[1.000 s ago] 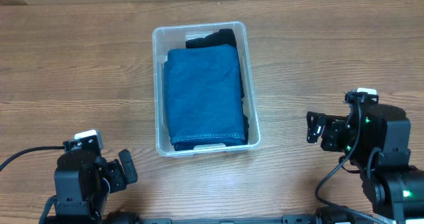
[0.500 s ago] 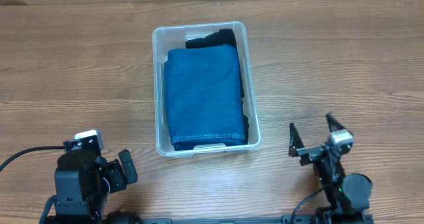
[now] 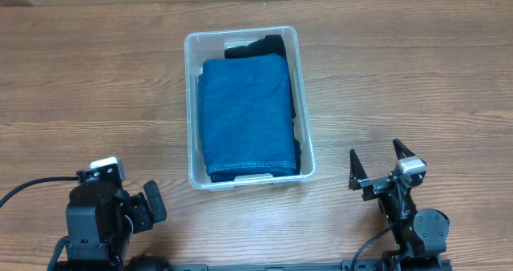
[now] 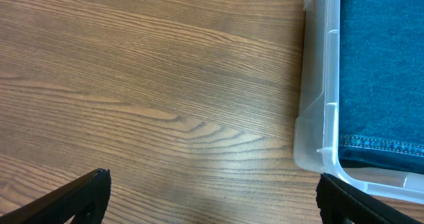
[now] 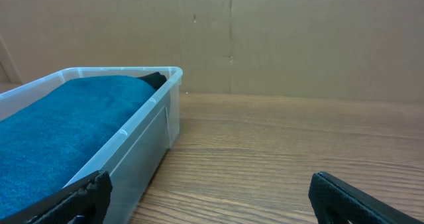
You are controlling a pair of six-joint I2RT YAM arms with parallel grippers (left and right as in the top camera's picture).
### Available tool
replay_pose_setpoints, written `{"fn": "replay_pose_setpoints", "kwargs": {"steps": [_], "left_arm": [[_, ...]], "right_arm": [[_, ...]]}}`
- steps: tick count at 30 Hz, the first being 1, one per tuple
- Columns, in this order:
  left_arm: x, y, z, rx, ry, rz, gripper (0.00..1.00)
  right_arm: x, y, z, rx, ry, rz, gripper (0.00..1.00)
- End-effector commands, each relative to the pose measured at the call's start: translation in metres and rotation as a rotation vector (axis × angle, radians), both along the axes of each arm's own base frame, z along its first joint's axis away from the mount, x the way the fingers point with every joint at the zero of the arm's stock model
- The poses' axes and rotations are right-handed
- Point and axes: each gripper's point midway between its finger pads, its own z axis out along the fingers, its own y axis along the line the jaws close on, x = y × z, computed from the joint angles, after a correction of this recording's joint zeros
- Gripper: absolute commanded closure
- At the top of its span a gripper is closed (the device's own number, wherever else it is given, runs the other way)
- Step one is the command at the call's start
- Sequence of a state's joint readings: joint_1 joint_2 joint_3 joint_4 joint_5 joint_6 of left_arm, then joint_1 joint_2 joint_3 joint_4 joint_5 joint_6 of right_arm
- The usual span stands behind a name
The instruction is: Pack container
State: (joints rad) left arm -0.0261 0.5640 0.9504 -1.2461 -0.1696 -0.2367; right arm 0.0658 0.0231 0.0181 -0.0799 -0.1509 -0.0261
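Note:
The clear plastic container point(image 3: 190, 86) stands in the middle of the table, filled with folded blue denim point(image 3: 245, 115) over a dark garment point(image 3: 255, 46). Its rim also shows in the left wrist view point(image 4: 329, 85) and in the right wrist view point(image 5: 142, 111). My left gripper point(image 4: 209, 197) is open and empty, raised at the front left, beside the container's near left corner. My right gripper point(image 3: 377, 165) is open and empty at the front right, its fingers point(image 5: 209, 197) spread over bare wood right of the container.
The wooden table point(image 3: 417, 70) runs all round the container. A cardboard wall point(image 5: 298, 38) stands behind the table's far edge.
My right arm has dropped down and back to the front edge, and the gripper now points along the table. The left arm and the container have not moved.

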Motion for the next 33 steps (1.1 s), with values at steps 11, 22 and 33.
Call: {"fn": "replay_pose_setpoints", "kwargs": {"steps": [11,22,33], "left_arm": [[0.016,-0.001,0.006,0.067,-0.299,-0.070,0.00],[0.086,-0.015,-0.048,0.121,-0.822,-0.179,0.00],[0.085,-0.018,-0.063,0.106,-0.753,-0.194,0.00]], "right_arm": [[0.000,-0.002,0.000,0.000,-0.009,-0.011,0.00],[0.000,-0.002,0.000,0.000,-0.009,-0.011,0.00],[0.000,-0.002,0.000,0.000,-0.009,-0.011,0.00]]}}
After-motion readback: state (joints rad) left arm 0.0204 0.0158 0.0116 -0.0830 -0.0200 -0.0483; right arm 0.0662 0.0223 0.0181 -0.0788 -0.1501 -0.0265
